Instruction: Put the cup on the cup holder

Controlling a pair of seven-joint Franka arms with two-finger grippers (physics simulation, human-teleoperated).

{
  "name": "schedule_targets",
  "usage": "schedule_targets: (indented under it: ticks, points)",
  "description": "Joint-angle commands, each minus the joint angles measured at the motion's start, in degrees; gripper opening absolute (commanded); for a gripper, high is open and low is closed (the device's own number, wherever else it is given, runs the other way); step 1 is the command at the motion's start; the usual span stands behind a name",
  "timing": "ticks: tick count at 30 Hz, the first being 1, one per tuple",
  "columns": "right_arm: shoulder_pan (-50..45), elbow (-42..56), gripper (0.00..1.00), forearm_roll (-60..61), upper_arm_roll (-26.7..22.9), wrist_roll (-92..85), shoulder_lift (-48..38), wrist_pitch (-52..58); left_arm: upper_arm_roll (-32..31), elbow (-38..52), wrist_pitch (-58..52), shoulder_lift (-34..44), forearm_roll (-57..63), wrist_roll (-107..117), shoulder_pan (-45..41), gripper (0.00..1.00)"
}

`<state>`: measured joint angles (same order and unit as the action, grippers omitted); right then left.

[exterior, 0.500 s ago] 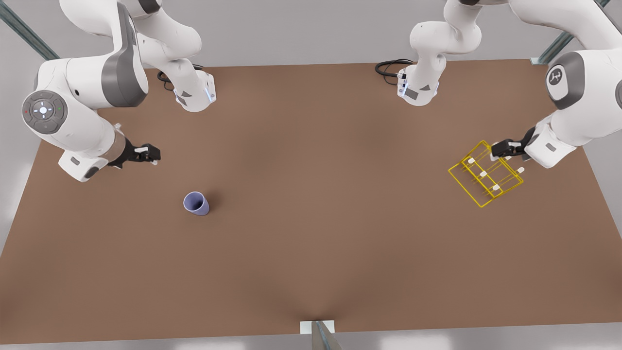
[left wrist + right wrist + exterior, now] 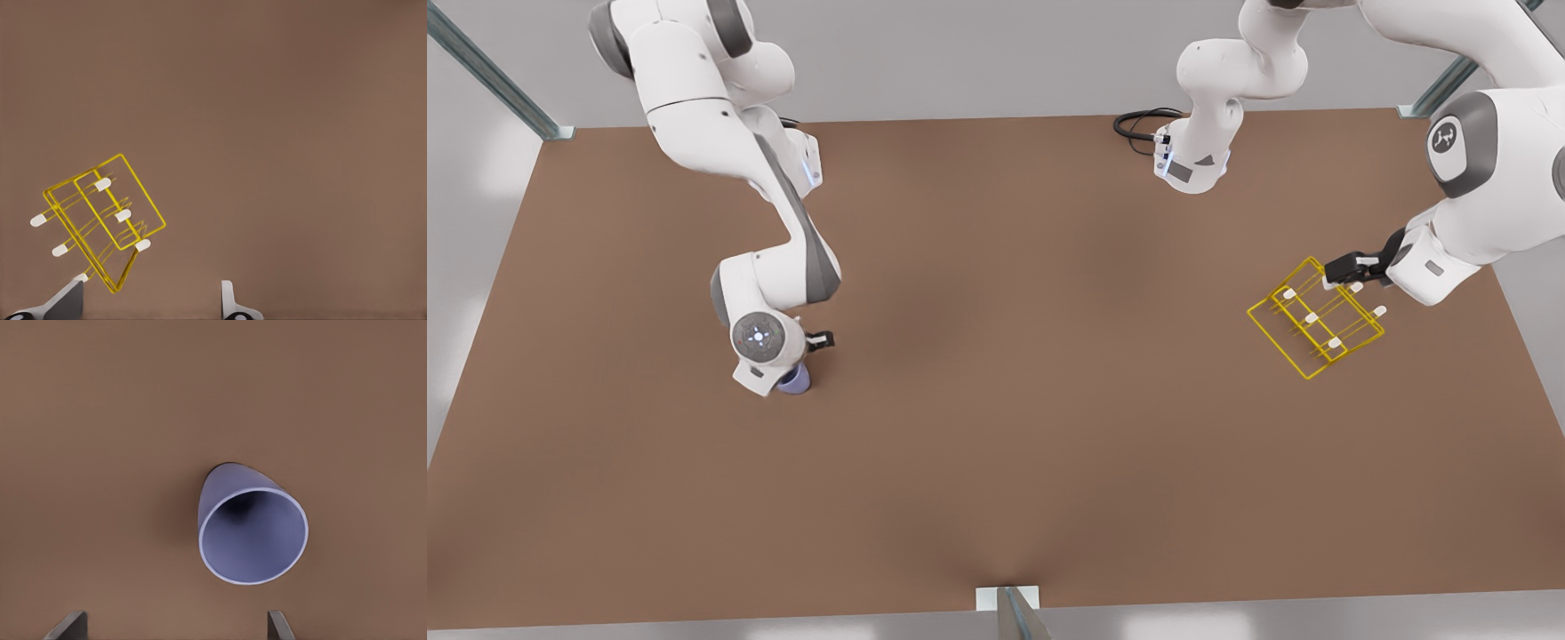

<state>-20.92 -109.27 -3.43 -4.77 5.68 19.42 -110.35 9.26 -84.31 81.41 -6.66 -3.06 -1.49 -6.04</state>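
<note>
The pale lavender-blue cup (image 2: 794,381) stands open side up on the brown table, left of the middle in the front view, mostly covered by my right arm's wrist (image 2: 759,339). In the right wrist view my right gripper (image 2: 173,627) hangs open above the cup (image 2: 253,533), nothing between its fingers. The yellow wire cup holder (image 2: 1314,318) with white-tipped pegs lies at the front view's right. My left gripper (image 2: 1346,269) hovers open at its far corner; in the left wrist view the cup holder (image 2: 100,220) has one corner near the gripper's fingertips (image 2: 72,297).
The brown table (image 2: 1032,400) stretches wide between cup and holder. Both arm bases (image 2: 1192,164) stand along the far edge with a black cable (image 2: 1138,120) beside one. A metal post (image 2: 1014,613) sits at the near edge.
My right arm has swung in from the front view's left and now sits over the cup, covering most of it. The left gripper and the cup holder have hardly moved.
</note>
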Motion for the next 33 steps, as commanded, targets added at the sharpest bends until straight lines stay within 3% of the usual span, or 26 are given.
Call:
schedule_targets:
  ticks: [1,8,33]
  points:
    - [0.01,-3.57,1.00,0.00,-0.06,2.06,-0.79,-19.02,0.05,0.03,-1.16,0.07,0.07,1.84,0.06,1.00]
    - [-0.17,-11.84,1.00,0.00,-1.03,1.71,-0.62,-31.24,-0.03,0.03,-2.57,0.15,-0.01,2.19,0.06,1.00]
    - [-0.08,-13.78,1.00,0.00,-1.91,-0.14,1.93,-29.49,-0.38,0.11,-5.29,0.24,-0.01,2.10,-0.02,1.00]
